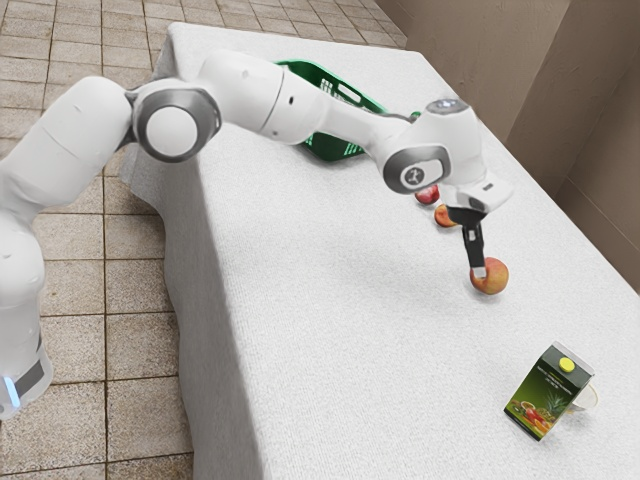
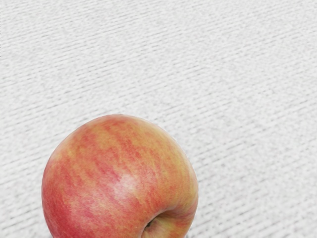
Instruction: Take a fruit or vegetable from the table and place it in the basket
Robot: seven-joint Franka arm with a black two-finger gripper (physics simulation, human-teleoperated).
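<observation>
- Gripper (image 1: 480,271) down at the big red-yellow apple (image 1: 489,276); can't tell if it's spread or pinching.
- Apple's nearer the tabletop (image 1: 330,330) edge on the exterior view's right, outside the basket (image 1: 335,149).
- Basket's toward the far edge.
- Carton (image 1: 546,395) stands toward the near end.

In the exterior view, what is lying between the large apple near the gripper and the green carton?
White tablecloth lies between the large apple and the green carton; the exterior view shows it.
</observation>
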